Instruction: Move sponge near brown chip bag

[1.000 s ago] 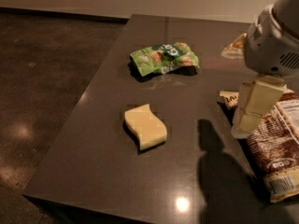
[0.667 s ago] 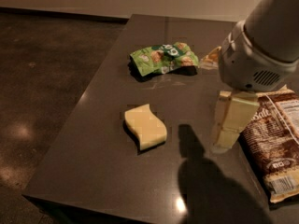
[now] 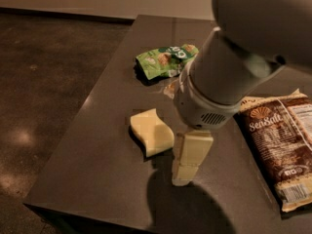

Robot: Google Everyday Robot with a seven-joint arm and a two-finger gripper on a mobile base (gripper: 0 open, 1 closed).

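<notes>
The cream-coloured gripper [image 3: 184, 174], spread or closed I cannot tell, hangs low over the dark table [image 3: 97, 179] just beside the pale yellow wavy-edged foam sponge [image 3: 151, 132], between it and the long brown glossy chip bag [image 3: 280, 145], the crumpled green snack bag [image 3: 165, 60] farther back.

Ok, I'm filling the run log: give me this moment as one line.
claw: low beside sponge, on its bag side | sponge: flat on table | brown chip bag: apart from sponge
</notes>
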